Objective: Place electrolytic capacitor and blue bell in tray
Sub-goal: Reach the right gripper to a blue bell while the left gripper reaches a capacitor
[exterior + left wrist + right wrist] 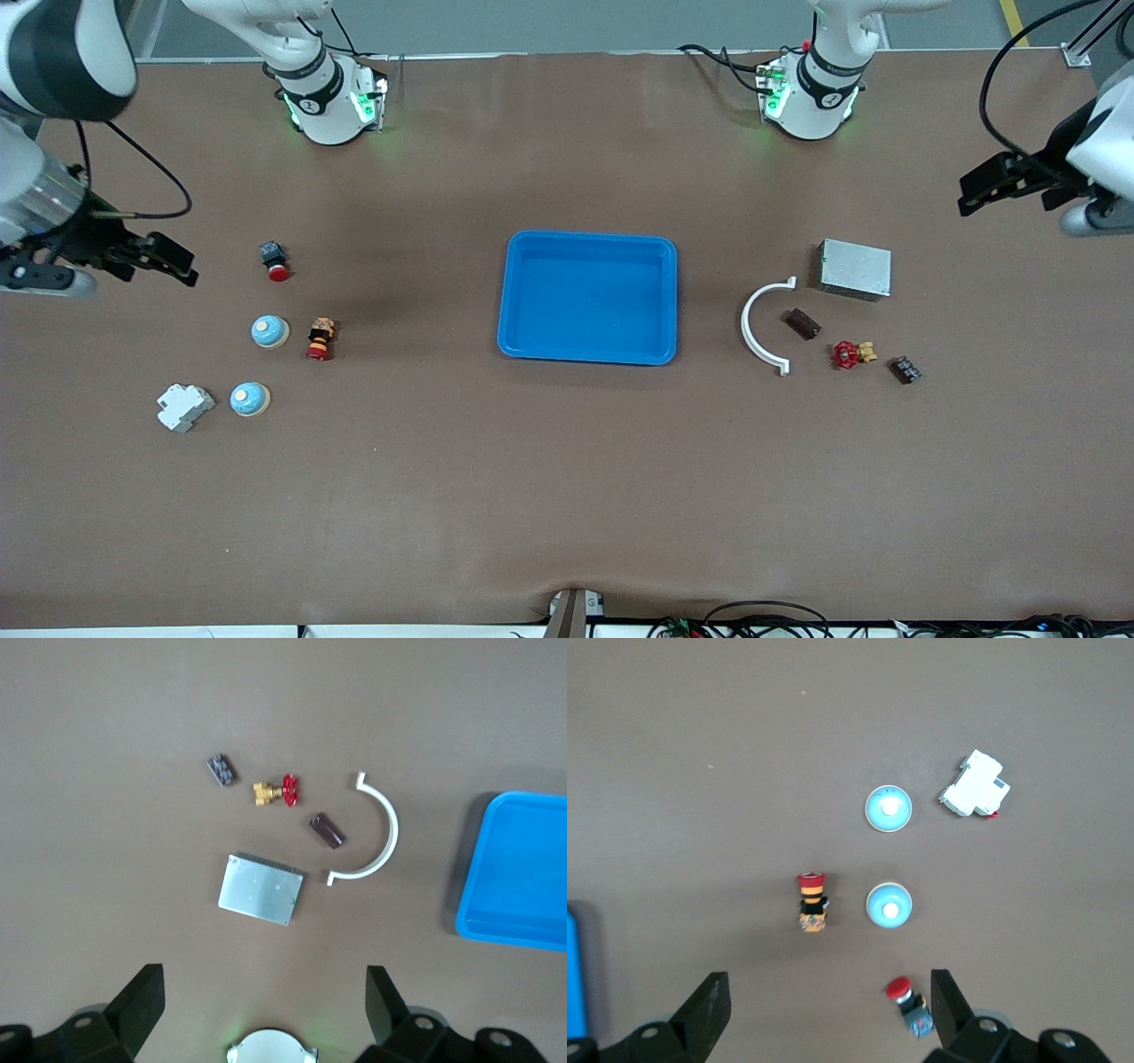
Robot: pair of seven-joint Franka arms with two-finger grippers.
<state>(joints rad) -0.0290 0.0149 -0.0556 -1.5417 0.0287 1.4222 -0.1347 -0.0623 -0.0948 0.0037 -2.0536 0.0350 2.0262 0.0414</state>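
Observation:
The bright blue tray (pixel 586 297) sits empty at the table's middle; it also shows in the left wrist view (pixel 518 873). Two blue bells (pixel 269 331) (pixel 250 399) stand toward the right arm's end and show in the right wrist view (pixel 889 904) (pixel 888 808). A small dark brown oblong part (pixel 802 323), seemingly the capacitor, lies toward the left arm's end beside a white arc; it shows in the left wrist view (pixel 325 830). My left gripper (pixel 983 188) (pixel 266 1001) is open and empty in the air. My right gripper (pixel 177 257) (pixel 828 1001) is open and empty in the air.
Near the capacitor: a white curved clip (pixel 764 326), a grey metal box (pixel 855 268), a red-handled brass valve (pixel 852 354), a dark block (pixel 904 369). Near the bells: a red-and-blue toy figure (pixel 275 260), a red-and-yellow toy figure, a white breaker (pixel 184 407).

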